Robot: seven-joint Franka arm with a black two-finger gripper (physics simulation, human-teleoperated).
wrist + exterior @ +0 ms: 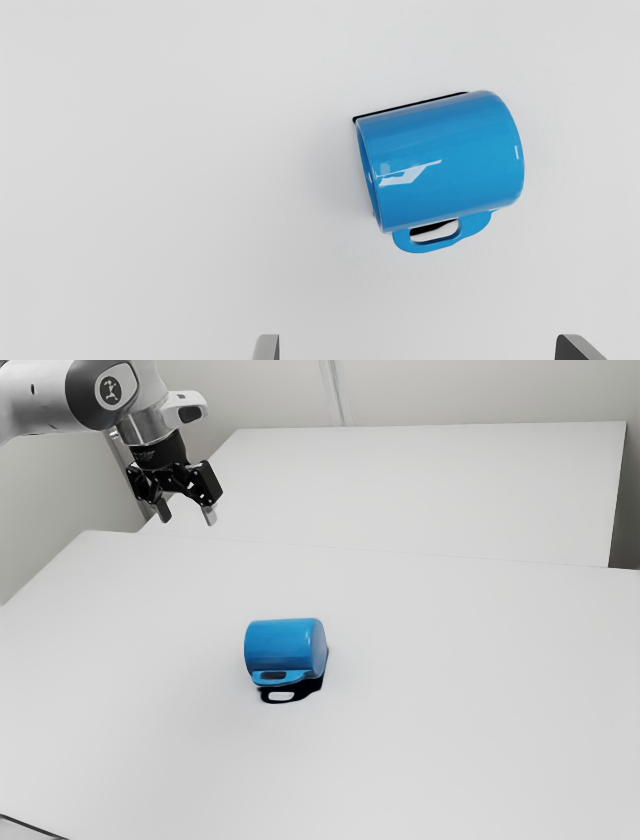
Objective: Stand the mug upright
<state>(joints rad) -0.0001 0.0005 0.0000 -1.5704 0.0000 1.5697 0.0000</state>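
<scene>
While the arm [45, 398] reaches in from the exterior view's upper left, its last visible stretch runs nearly level, then bends downward at the wrist [150, 422]; below that hangs the black gripper [187, 517], leaning a little, its fingertips pointing mostly down, raised above the white table [450, 710] and well apart from the mug; the claw is spread wide, with nothing pinched in it, and in the wrist view the two fingers [268, 348] stand far from each other. The blue mug [284, 645] lies on its side on the table; its mouth [368, 175] faces the exterior view's left, its base the exterior view's right; the handle [425, 247] sticks out along the side nearer the fingertips in the wrist view, touching neither of them.
</scene>
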